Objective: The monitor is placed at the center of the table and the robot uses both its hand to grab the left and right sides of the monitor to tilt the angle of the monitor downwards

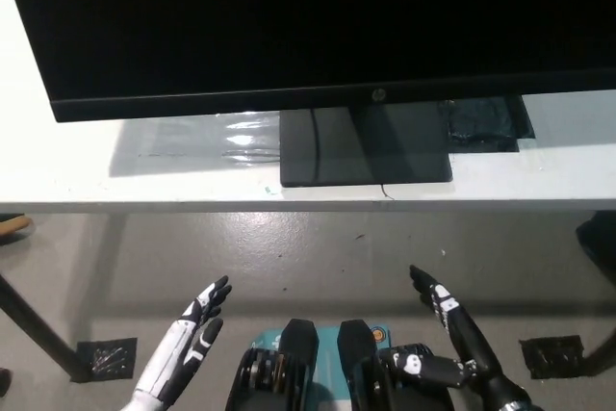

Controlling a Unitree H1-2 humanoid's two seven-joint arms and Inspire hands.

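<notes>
Overhead, monitor [318,26], well beyond both hands' fingers [214,295]

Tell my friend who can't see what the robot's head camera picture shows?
A big black monitor stands on a white table. Below it, the robot's white left hand and black right hand hang open over the floor, touching nothing.

Monitor [318,26] on table [115,180]; both hands low before table's edge.

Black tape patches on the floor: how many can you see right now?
2: one tape patch at lower left by the table leg, another tape patch at lower right. Others may be hidden under the table.
</notes>
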